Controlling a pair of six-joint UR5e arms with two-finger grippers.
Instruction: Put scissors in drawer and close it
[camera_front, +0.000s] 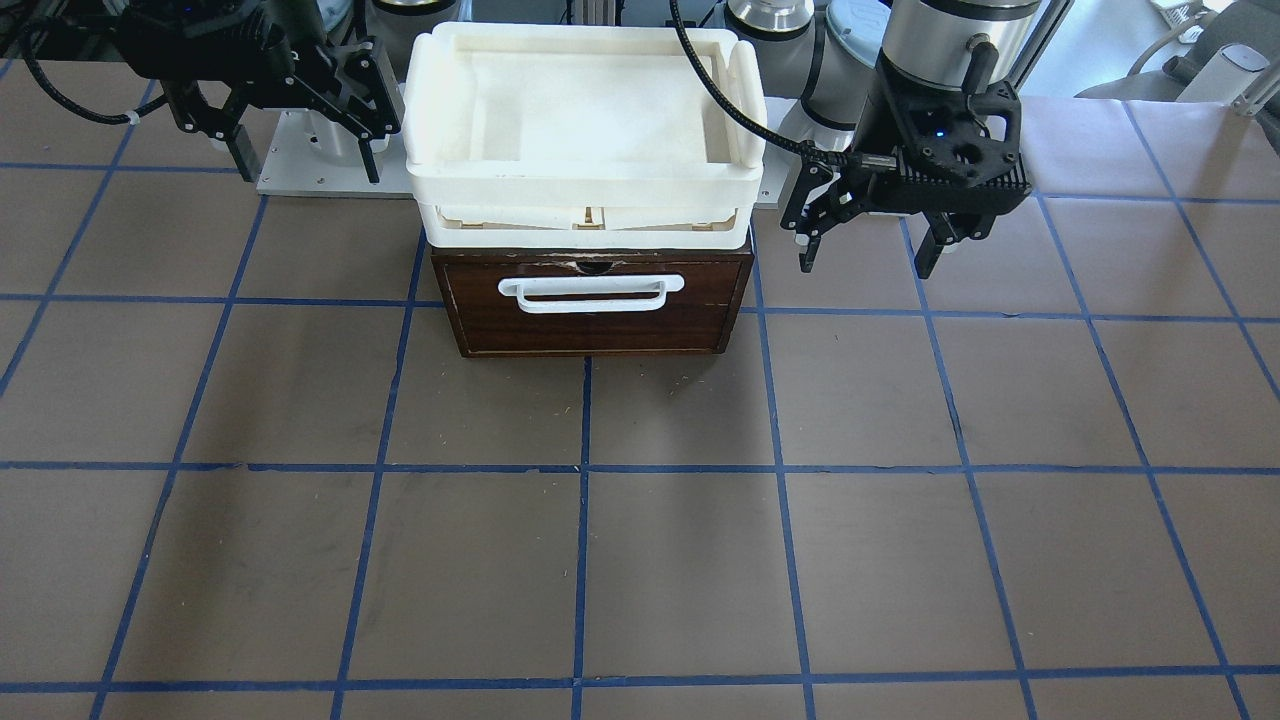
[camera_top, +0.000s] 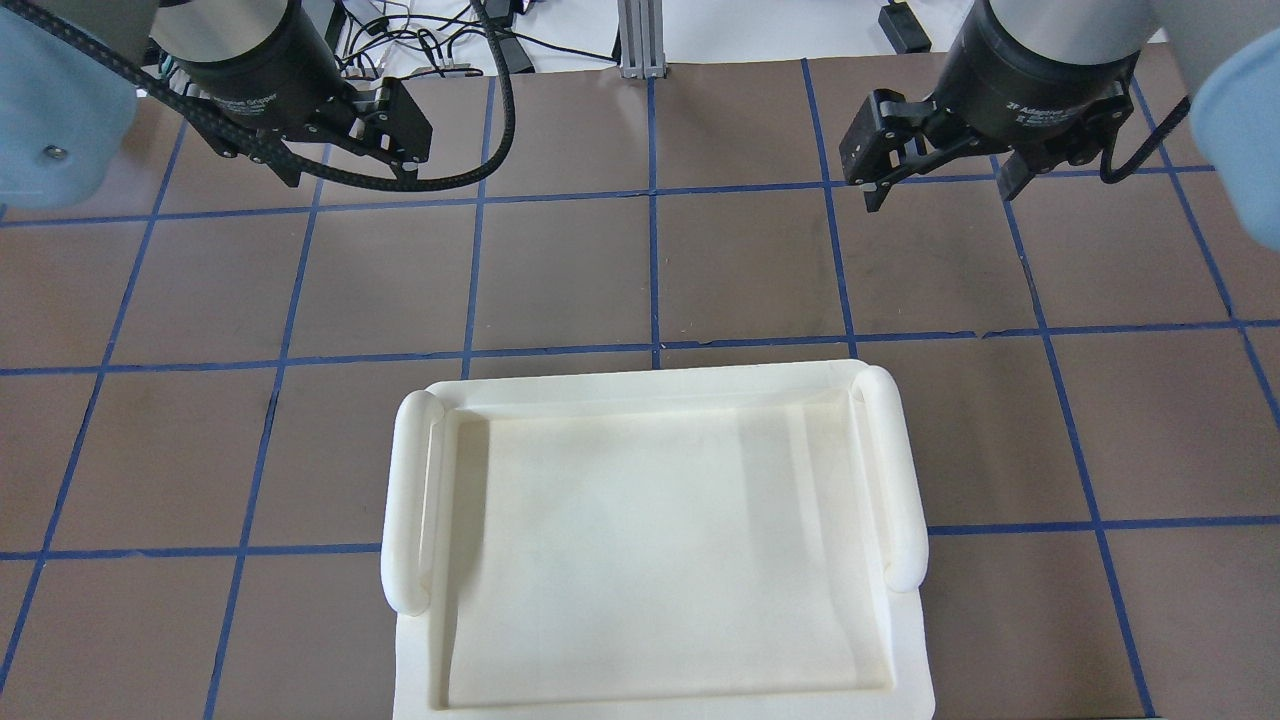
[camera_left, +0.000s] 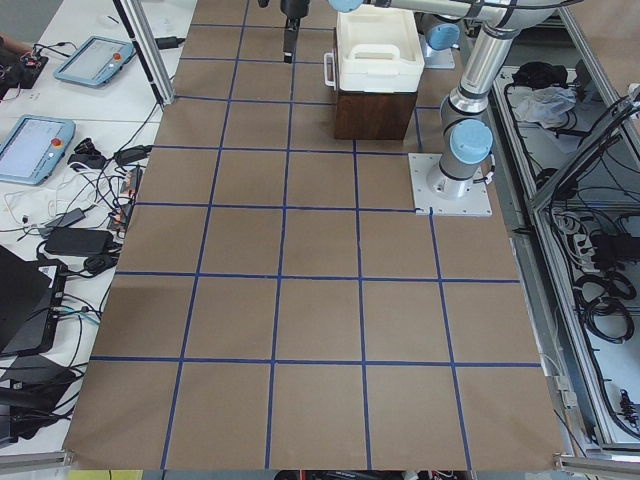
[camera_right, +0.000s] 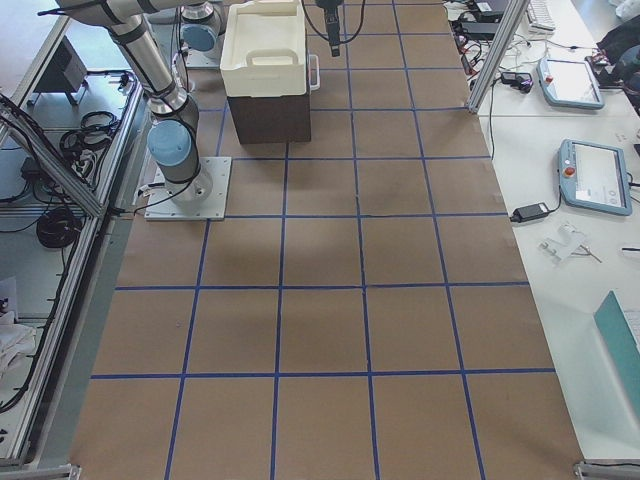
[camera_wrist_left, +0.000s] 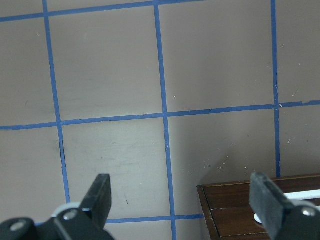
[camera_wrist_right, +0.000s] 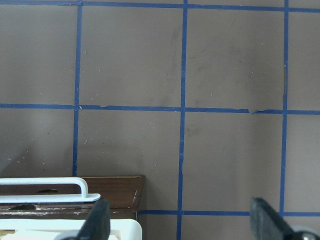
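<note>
Drawer (camera_front: 590, 322): front shut flush, interior hidden. Overhead, the cream tray (camera_top: 650, 392) covers it wholly; the tray's end toward the robot-side table edge runs out of frame. Left wrist camera catches one corner of the drawer front only. Side cameras: left gripper (camera_left: 290, 52), right gripper (camera_right: 334, 48) too small to judge finger spacing.

The brown table (camera_front: 680, 570), gridded with blue tape, carried the shut drawer (camera_front: 592, 322) at twelve o'clock and a grey base plate (camera_front: 285, 175) at eleven.
</note>
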